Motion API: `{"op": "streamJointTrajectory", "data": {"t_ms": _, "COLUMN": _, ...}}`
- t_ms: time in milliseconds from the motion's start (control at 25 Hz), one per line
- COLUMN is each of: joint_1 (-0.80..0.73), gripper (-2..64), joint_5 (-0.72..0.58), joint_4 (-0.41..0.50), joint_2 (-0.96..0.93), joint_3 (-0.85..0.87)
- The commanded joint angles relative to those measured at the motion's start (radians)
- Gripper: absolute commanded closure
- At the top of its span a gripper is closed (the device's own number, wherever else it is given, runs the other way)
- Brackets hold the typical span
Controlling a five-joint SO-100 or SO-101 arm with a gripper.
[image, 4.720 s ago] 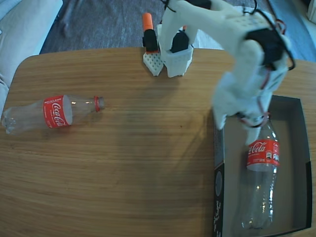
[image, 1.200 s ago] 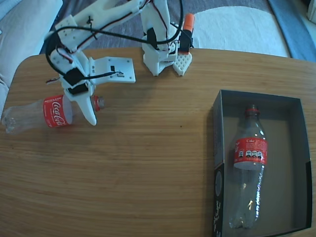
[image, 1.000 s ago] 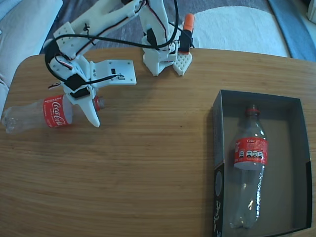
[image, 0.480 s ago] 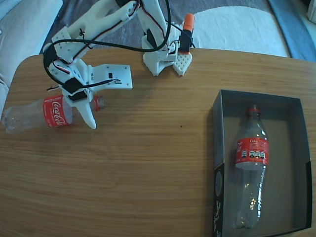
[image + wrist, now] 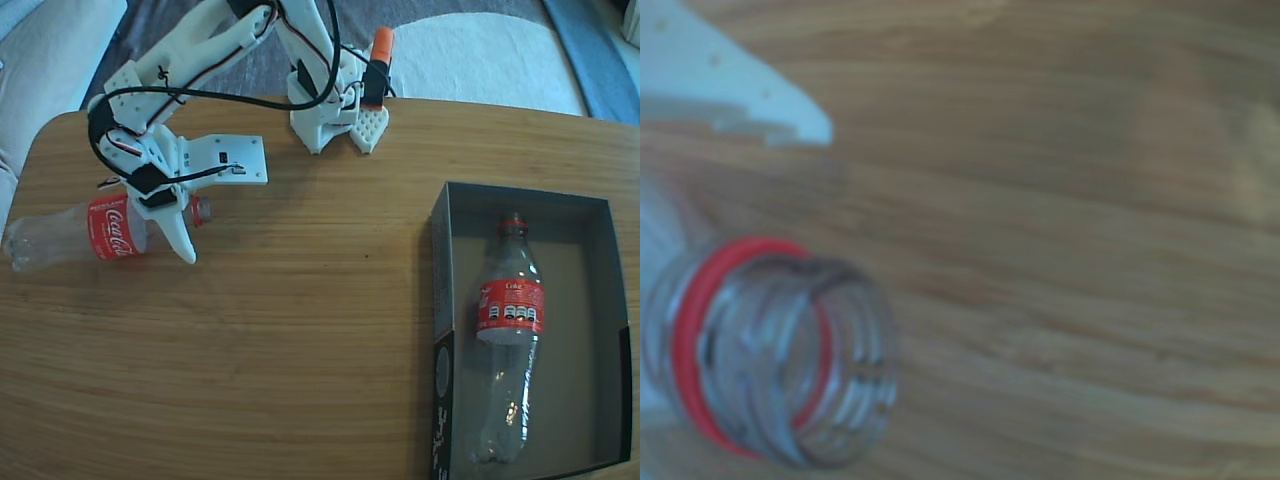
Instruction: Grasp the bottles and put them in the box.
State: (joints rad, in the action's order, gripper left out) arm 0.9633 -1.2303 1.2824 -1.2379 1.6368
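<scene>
Straddling the neck of the smaller bottle (image 5: 95,230) lying on the desk (image 5: 300,330), the gripper (image 5: 178,222) is hanging spread for a grasp; 1 bottle (image 5: 505,340) is lying inside the box (image 5: 440,300).

"Coca-Cola" script on red label of small bottle (image 5: 95,231); "Coke" on boxed bottle (image 5: 506,340) label.

Fixed view: mounted high, facing almost straight down; takes in the whole wooden surface (image 5: 300,350), the arm base at its far edge, and the box (image 5: 446,300) at right. Wrist view: rides the arm, very close and blurred (surface grain fills it). Shared: the small bottle (image 5: 70,232) neck (image 5: 770,365) at left.
</scene>
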Motion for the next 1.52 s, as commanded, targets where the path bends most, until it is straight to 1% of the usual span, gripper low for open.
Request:
{"op": "streamJointTrajectory", "data": {"t_ms": 0, "joint_1": 0.002, "gripper": 11.0, "joint_5": -0.003, "joint_4": -0.003, "joint_2": -0.014, "joint_3": -0.043}}
{"op": "streamJointTrajectory", "data": {"t_ms": 80, "joint_1": -0.002, "gripper": 15.9, "joint_5": -0.003, "joint_4": -0.003, "joint_2": -0.009, "joint_3": -0.044}}
{"op": "streamJointTrajectory", "data": {"t_ms": 160, "joint_1": -0.005, "gripper": 19.4, "joint_5": -0.005, "joint_4": -0.003, "joint_2": -0.008, "joint_3": -0.044}}
{"op": "streamJointTrajectory", "data": {"t_ms": 640, "joint_1": -0.006, "gripper": 31.8, "joint_5": -0.005, "joint_4": -0.003, "joint_2": -0.003, "joint_3": -0.044}}
{"op": "streamJointTrajectory", "data": {"t_ms": 1320, "joint_1": -0.029, "gripper": 53.0, "joint_5": -0.005, "joint_4": -0.003, "joint_2": -0.015, "joint_3": -0.046}}
{"op": "streamJointTrajectory", "data": {"t_ms": 1480, "joint_1": -0.044, "gripper": 59.6, "joint_5": -0.005, "joint_4": 0.006, "joint_2": -0.018, "joint_3": -0.046}}
